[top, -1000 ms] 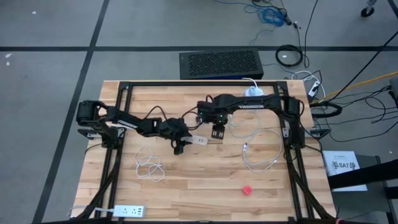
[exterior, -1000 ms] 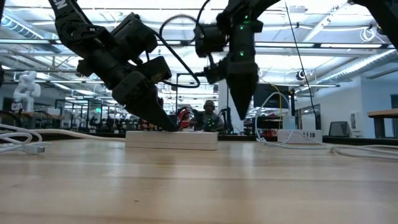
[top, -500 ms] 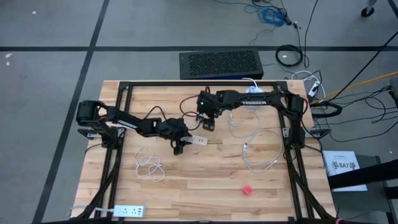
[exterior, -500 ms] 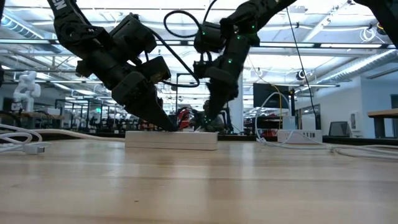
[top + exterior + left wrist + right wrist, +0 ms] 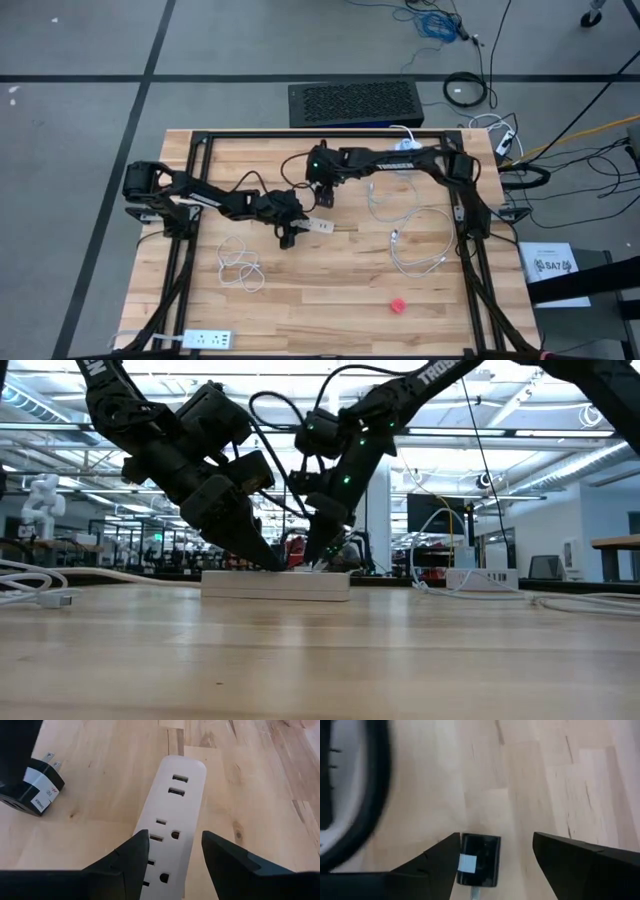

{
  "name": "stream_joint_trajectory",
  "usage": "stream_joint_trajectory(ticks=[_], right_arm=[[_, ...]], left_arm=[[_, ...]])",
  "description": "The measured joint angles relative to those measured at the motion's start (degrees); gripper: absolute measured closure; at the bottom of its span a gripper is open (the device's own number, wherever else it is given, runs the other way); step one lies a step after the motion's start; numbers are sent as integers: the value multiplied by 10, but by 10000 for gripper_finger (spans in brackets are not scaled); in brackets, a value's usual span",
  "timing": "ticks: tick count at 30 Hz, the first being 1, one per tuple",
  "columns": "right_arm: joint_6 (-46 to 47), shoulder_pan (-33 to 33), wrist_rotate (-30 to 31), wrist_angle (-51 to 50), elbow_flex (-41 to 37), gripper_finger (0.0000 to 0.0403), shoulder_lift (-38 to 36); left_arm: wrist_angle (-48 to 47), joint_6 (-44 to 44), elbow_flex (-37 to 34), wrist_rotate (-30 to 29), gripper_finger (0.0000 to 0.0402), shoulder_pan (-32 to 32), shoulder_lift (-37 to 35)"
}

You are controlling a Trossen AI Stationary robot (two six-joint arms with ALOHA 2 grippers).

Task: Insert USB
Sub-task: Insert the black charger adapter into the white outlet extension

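Observation:
A white power strip (image 5: 172, 820) lies flat on the wooden table, also seen in the high view (image 5: 321, 226) and the low view (image 5: 276, 585). My left gripper (image 5: 172, 862) is open, with a finger along each long side of the strip's near end. A black plug block (image 5: 31, 790) with two metal prongs lies on the wood beside the strip's far side. My right gripper (image 5: 492, 855) hangs open just above the block (image 5: 479, 859), slanting down, with the block close to one finger. A white cable with a small plug end (image 5: 396, 237) lies to the right. My left gripper's one finger (image 5: 131, 857) overlaps the strip's long edge (image 5: 146, 840), while a strip of bare wood shows between the strip and the other finger; whether it touches the strip I cannot tell. My right gripper's finger (image 5: 442, 857) stands right beside the black block; whether it touches the block I cannot tell.
A coiled white cable (image 5: 240, 268) lies near the left arm, and a looped one (image 5: 420, 250) to the right. A small red object (image 5: 397, 305) sits toward the near edge, and a second power strip (image 5: 205, 340) at the near left corner. A black frame (image 5: 300, 135) rims the table.
My right gripper has moved toward the table's left and far edges and sunk a little. It has tipped from pointing straight down to slanting, and its tip is now just behind the power strip. The strip has stayed where it was.

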Motion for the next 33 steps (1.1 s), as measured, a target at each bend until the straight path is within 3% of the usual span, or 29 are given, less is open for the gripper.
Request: stream_joint_trajectory(ticks=[12,15,21,24,28,33], right_arm=[[-1,-1,5,-37,33,173,46],[20,-3,4,-45,33,205,46],[27,-12,-24,-93,33,309,46],[22,-2,-35,-106,33,334,42],[47,9,-35,-100,33,319,16],[99,13,-35,-134,33,255,-10]], left_arm=[[0,1,0,-1,210,0,0],[0,1,0,-1,210,0,0],[1,-7,0,-1,210,0,0],[1,-7,0,-2,210,0,0],[1,-7,0,-3,210,0,0],[1,-8,0,-3,210,0,0]])
